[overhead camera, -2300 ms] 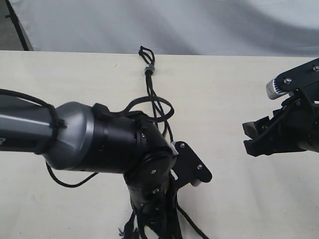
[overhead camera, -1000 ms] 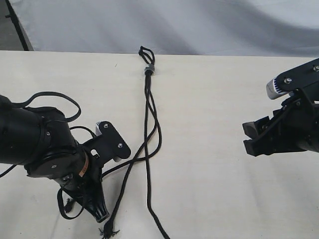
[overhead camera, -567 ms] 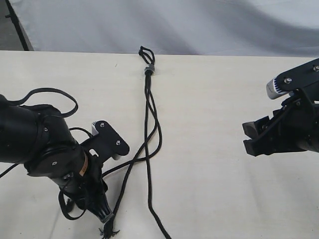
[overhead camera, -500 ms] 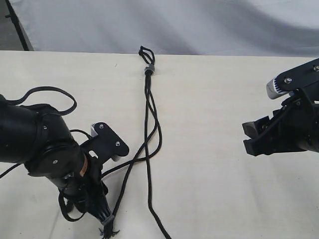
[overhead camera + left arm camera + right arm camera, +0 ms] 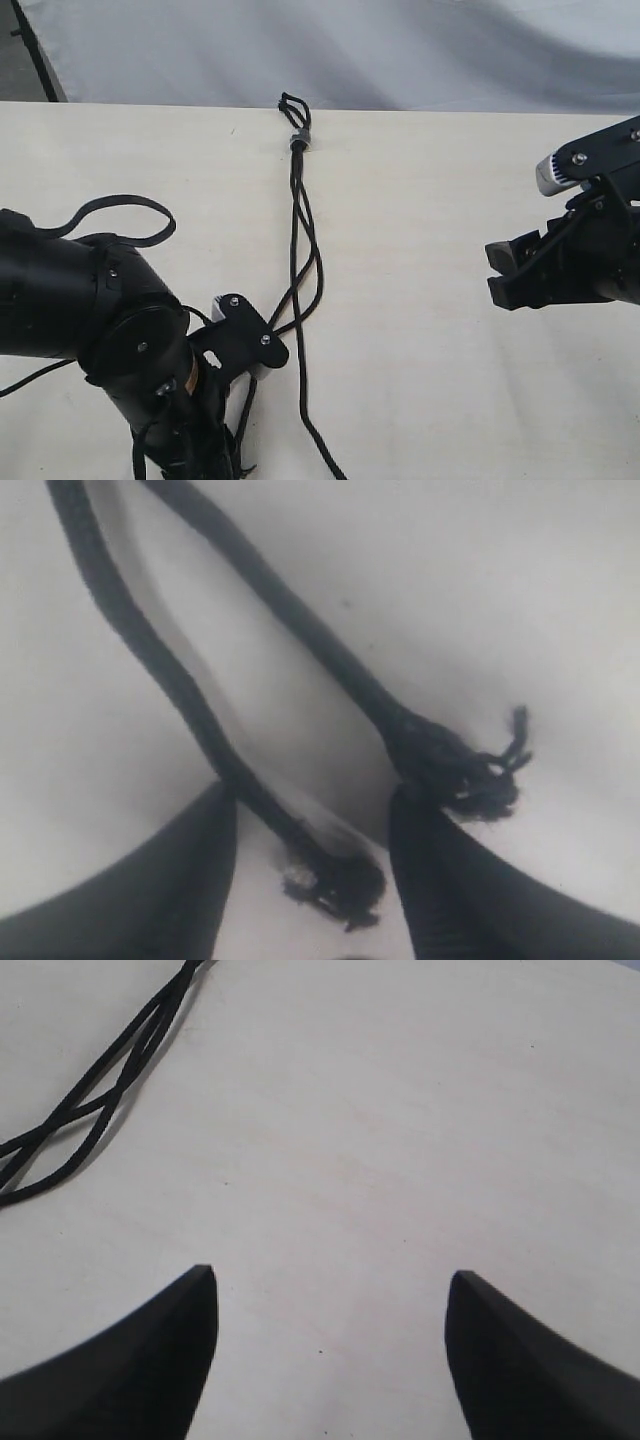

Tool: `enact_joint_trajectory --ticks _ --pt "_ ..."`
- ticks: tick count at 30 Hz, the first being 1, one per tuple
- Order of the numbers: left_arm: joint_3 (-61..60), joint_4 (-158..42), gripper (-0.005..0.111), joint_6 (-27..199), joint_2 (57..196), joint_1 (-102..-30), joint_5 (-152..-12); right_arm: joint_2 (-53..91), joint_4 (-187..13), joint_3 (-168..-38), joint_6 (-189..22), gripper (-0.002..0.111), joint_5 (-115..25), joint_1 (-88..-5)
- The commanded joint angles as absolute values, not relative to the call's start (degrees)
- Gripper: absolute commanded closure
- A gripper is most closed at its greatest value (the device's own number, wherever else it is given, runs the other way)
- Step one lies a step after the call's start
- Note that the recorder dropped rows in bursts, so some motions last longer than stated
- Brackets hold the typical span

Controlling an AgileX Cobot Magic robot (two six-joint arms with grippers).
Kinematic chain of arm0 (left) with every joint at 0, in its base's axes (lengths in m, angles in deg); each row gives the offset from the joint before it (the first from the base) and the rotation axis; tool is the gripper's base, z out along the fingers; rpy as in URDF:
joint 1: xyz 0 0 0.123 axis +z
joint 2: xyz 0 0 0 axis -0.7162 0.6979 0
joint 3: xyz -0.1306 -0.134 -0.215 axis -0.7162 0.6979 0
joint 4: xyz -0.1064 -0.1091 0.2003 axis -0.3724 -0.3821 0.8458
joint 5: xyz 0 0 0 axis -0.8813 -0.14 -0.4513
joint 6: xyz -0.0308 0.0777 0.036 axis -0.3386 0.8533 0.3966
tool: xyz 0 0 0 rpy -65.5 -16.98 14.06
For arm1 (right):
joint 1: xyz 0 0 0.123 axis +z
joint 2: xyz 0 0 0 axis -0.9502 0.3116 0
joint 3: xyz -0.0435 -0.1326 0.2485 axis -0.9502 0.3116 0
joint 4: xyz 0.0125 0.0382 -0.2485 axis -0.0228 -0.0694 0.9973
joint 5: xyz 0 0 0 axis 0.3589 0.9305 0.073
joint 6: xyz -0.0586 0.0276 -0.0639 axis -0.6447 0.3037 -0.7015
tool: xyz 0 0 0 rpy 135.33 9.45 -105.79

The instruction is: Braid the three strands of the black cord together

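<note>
The black cord lies down the middle of the table, with its short loops [image 5: 292, 102] and grey band [image 5: 298, 140] at the far end. The three strands [image 5: 300, 250] run from the band toward the near edge and cross loosely halfway. My left gripper [image 5: 312, 790] is open low over the table. One frayed strand tip [image 5: 335, 880] lies loose between its fingers. A second frayed tip [image 5: 470, 770] lies just outside one finger [image 5: 430, 880]. In the exterior view the left arm [image 5: 110, 330] hides one of those tips. My right gripper [image 5: 497, 270] is open and empty, well to the right of the cord [image 5: 100, 1070].
The cream table [image 5: 450, 180] ends at a grey backdrop [image 5: 400, 50] behind the loops. Thicker smooth robot cables [image 5: 120, 205] loop over the left arm. A black camera bracket [image 5: 245, 345] on the left wrist sits close to the strands.
My left gripper was shut one second ago; now it stands open, the strand tip lying loose between its fingers. The left arm has shifted left and toward the near edge. The right arm has not moved.
</note>
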State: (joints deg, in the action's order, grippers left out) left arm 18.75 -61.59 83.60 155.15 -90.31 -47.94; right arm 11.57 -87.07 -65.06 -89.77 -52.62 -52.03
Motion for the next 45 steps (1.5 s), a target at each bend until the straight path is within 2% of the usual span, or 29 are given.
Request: enact_joint_trajectory --ticks 1,9,16,19,24,30,37,45 --pt "17.56 -62.32 0.060 83.69 150.68 -90.97 -43.15 11.26 -87.07 -64.89 -89.46 0.046 -52.60 -52.41" --pt "16.08 -53.86 0.060 81.32 130.16 -90.97 -42.77 11.26 -87.07 -64.89 -89.46 0.046 -52.69 -52.41" --pt "17.38 -34.96 0.060 57.53 116.70 -90.97 -43.24 11.26 -89.05 -64.89 -84.64 0.046 -53.13 -50.73" --pt "20.59 -28.13 0.061 47.87 113.75 -90.97 -43.43 11.26 -92.20 -64.89 -84.65 0.046 -53.25 -45.47" --pt "29.13 -11.54 0.061 26.81 113.68 -90.97 -44.90 11.37 -92.20 -67.11 -84.65 0.046 -53.25 -31.27" --pt "36.70 4.90 0.061 4.23 114.07 -90.97 -42.08 17.18 -93.16 -74.90 -84.65 0.046 -59.44 -16.68" --pt "38.75 5.45 0.061 1.50 114.07 -90.97 -38.19 34.07 -94.45 -86.03 -83.85 0.046 -67.98 -9.59" --pt "38.75 6.58 0.061 1.16 114.07 -90.97 -36.61 50.80 -94.21 -97.98 -83.85 0.046 -74.94 -8.13"
